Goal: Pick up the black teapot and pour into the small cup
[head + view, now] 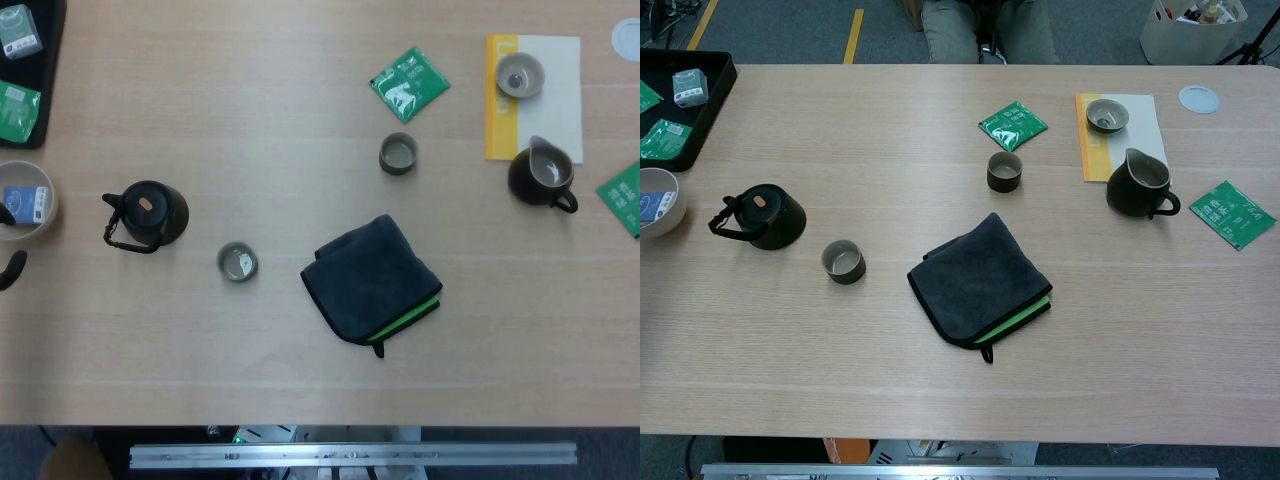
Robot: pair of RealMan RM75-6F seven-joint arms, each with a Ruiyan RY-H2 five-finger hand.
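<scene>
Black teapot (147, 214) sits upright at the left of the surface (300, 120), nothing touching it. Small cup (238, 262) stands just to its right, apart from it. A folded dark cloth (372, 280) lies further right, mid-surface. Neither robot hand identifiable in either view, so their state is unknown.

Black teapot (147, 213), green-edged dark cloth (372, 279)
</scene>
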